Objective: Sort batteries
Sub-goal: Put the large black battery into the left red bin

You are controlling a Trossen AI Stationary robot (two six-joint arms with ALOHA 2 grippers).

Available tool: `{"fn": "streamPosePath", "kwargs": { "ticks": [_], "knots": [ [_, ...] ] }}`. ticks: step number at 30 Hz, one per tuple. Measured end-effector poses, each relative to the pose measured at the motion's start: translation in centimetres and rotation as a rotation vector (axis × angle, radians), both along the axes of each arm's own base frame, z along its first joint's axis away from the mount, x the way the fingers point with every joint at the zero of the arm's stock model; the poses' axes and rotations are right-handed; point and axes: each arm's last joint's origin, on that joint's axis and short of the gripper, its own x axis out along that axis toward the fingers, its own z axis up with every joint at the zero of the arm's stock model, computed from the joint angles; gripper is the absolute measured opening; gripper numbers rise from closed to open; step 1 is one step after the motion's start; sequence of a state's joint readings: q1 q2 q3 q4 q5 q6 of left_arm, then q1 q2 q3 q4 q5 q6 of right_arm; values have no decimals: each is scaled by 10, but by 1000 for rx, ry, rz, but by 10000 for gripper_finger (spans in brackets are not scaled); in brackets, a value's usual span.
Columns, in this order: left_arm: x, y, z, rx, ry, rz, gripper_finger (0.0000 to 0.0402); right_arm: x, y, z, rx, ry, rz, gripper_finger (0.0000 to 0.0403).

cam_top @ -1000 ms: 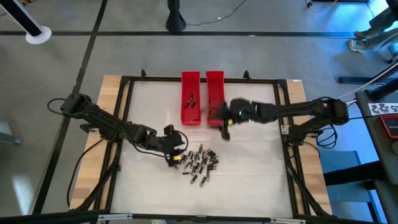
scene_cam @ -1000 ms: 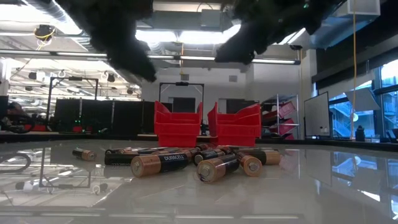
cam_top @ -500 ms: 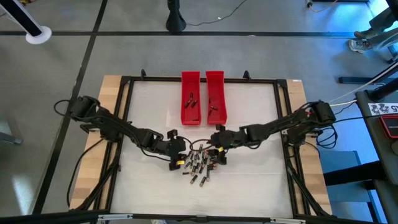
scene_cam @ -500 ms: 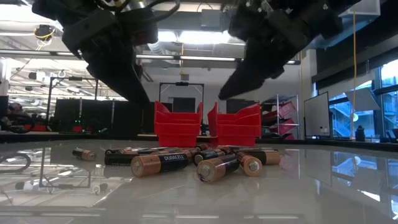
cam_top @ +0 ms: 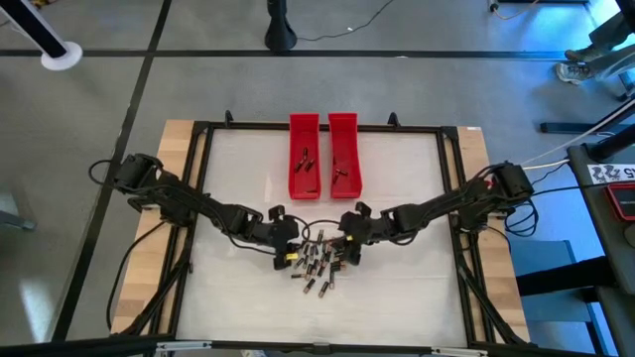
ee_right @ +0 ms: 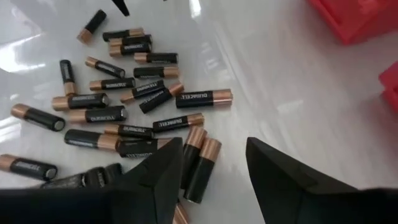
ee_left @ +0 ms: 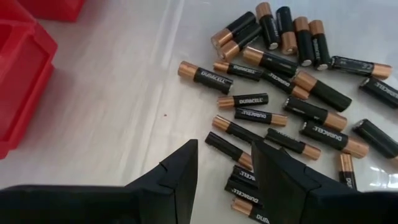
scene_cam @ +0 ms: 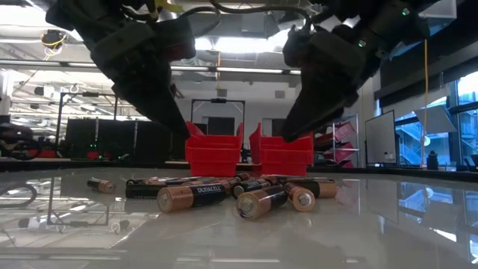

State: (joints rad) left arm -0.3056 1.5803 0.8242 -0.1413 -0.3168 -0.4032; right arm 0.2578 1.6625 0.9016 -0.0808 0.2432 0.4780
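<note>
Tabletop [cam_top: 397, 297] under my arms is a white, glossy sheet inside a black frame, with bare wood strips showing on either side. Around it I see grey floor, and in the low view an open workshop with ceiling lights, dark racks and windows.

Counting things: two red trays [cam_top: 323, 157] sit side by side at the far edge of the table, and each has a few batteries in it, too small for me to count. Loose batteries [cam_top: 319, 260] lie in one scattered heap on the near side of the trays, towards the table's middle; I make out roughly twenty-five, though some overlap.

My two arms flank that heap. Left gripper [cam_top: 288, 250] hangs just above its left edge with fingers [ee_left: 177, 180] spread apart, nothing between them; a battery lies on the table in the gap. Right gripper [cam_top: 349, 246] hangs over the heap's right edge, fingers [ee_right: 161, 171] likewise parted and empty, two batteries lying side by side below the gap.
</note>
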Motion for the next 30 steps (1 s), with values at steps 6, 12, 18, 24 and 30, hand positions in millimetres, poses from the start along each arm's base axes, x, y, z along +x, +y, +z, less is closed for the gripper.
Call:
{"fn": "streamPosePath", "kwargs": {
  "ticks": [6,12,18,24,30],
  "knots": [
    [1,2,1,-9,-13,13,140,2,3,-13,6,26,-58,179],
    [2,1,1,-11,-20,12,140,4,6,-27,11,62,-75,179],
    [2,1,1,-11,-20,12,140,3,5,-28,-8,64,-90,179],
    [2,1,1,-7,-18,8,140,2,13,-33,-25,77,-82,179],
    [2,2,2,5,-20,-5,140,5,21,-46,-33,74,-109,173]
  ]
}}
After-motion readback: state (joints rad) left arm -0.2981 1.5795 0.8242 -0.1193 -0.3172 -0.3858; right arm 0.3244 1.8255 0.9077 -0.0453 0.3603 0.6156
